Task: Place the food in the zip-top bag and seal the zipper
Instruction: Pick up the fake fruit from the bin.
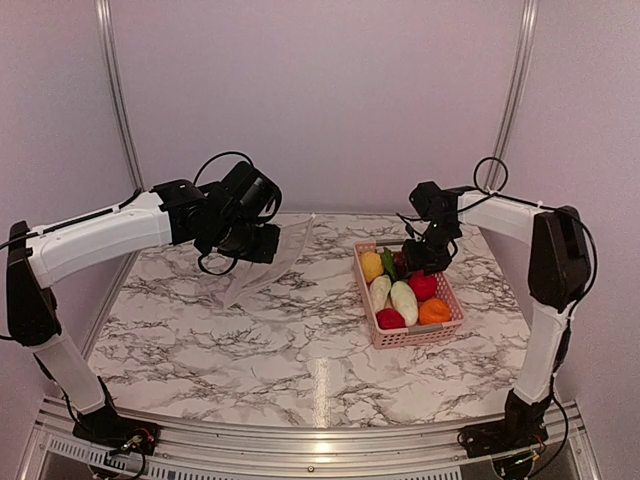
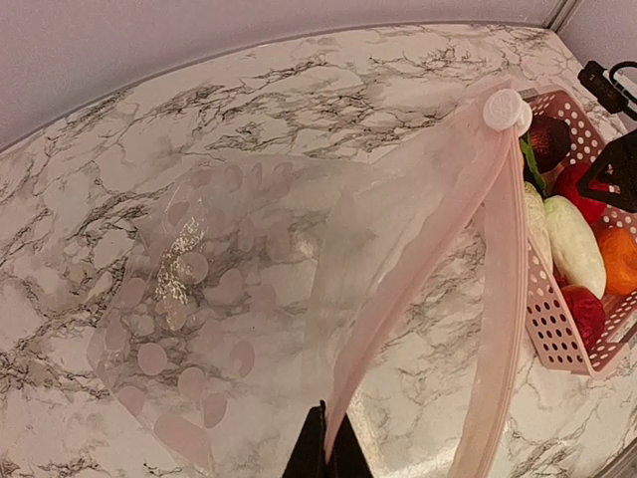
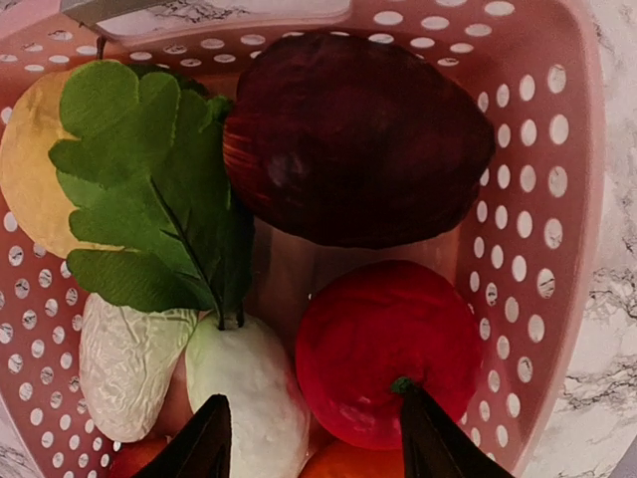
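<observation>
Left gripper point(image 2: 325, 445): fingers closed, pinching the bag point(image 2: 249, 289) at its mouth edge. The bag is held up over the left half of the table point(image 1: 250, 350), well apart from the basket point(image 1: 415, 338). Whether its lower end touches the table cannot be told.

Zipper point(image 2: 508, 279): unsealed. Its two pink strips spread apart from the white slider point(image 2: 506, 110).

Right gripper point(image 3: 312, 398): fingers partly open, nothing between them, poised just above the basket.

Food: all in the basket, none in the bag. Maroon piece point(image 3: 358, 139) at the far end, red piece point(image 3: 388, 349) below it, leaf point(image 3: 149, 199) lying over the yellow piece point(image 3: 25, 169). Two white pieces point(image 3: 129, 363) lie side by side, with the orange piece point(image 3: 343, 465) at the near edge.
</observation>
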Tool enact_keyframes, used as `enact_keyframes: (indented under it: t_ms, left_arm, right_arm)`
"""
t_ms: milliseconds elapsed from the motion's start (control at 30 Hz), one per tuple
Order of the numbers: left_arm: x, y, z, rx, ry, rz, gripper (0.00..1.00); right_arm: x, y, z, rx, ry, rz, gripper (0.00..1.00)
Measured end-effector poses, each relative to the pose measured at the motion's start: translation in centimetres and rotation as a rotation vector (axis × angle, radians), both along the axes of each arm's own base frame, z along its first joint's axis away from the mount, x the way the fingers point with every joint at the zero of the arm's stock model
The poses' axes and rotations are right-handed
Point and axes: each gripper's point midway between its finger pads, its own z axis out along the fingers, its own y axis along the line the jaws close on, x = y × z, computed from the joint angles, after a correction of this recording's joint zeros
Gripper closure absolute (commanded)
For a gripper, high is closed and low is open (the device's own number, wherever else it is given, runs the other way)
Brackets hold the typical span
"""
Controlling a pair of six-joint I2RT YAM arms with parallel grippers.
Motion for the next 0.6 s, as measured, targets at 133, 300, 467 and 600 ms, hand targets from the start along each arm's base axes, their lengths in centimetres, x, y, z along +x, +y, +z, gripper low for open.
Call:
enact_keyframes:
  t_ms: [133,300,467,600]
  left_arm:
    - [0.0,0.0,0.0,0.000,0.002,-0.004,1.00]
    - [0.0,-0.1,0.0,0.006,-0.001,-0.012,1.00]
    - [0.0,-0.1,0.0,0.013,-0.004,-0.020,1.00]
    - [-0.1,-0.2,-0.1,0.015,-0.002,-0.030,1.00]
  right_arm:
    - [0.8,-0.4,-0.5,-0.039,0.000,-0.001,0.36]
    - [1.5,-0.6,-0.7,-0.064,-0.008,-0.008,0.33]
    - [1.9,-1.0,-0.8,-0.088,-0.014,-0.014,0.31]
    - [1.9,-1.5,-0.9,-0.115,-0.014,-0.022,0.31]
